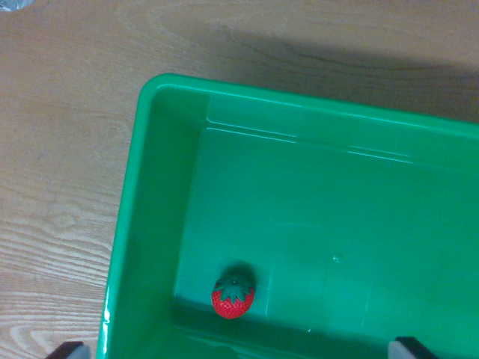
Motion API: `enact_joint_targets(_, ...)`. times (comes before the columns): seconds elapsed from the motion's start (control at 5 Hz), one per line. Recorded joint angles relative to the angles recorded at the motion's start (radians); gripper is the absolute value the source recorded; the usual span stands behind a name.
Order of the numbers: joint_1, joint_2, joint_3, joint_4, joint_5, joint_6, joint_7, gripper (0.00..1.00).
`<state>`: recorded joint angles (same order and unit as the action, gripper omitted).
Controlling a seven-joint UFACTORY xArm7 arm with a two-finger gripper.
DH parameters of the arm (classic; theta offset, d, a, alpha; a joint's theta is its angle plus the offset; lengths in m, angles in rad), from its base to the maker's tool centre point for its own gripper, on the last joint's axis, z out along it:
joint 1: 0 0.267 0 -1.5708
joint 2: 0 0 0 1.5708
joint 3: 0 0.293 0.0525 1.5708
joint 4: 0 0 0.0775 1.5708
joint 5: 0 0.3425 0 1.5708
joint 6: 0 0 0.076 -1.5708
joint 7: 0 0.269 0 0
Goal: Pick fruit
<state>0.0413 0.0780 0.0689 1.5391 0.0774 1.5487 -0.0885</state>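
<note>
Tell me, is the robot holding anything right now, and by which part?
Nothing is held. The strawberry lies loose on the floor of the green bin, and the hand's fingertips, at the bottom edge, stand wide apart with nothing between them.

A red strawberry with green leafy cap lies on the green bin floor, near its left wall.

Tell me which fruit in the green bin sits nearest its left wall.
Only one fruit shows: the red strawberry with green leaves, on the floor of the green bin near its left wall in the wrist view. No other fruit is visible.
</note>
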Motion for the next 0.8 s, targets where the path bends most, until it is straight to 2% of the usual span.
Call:
enact_joint_targets(0.2,0.0024,0.007,0.003,-0.034,-0.0044,-0.034,0.003,0.00)
enact_joint_targets(0.4,0.0024,0.007,0.003,-0.034,-0.0044,-0.034,0.003,0.00)
enact_joint_targets(0.6,0.0050,0.015,0.007,-0.072,-0.0091,-0.072,0.007,0.00)
enact_joint_targets(0.8,0.0050,0.015,0.007,-0.072,-0.0091,-0.072,0.007,0.00)
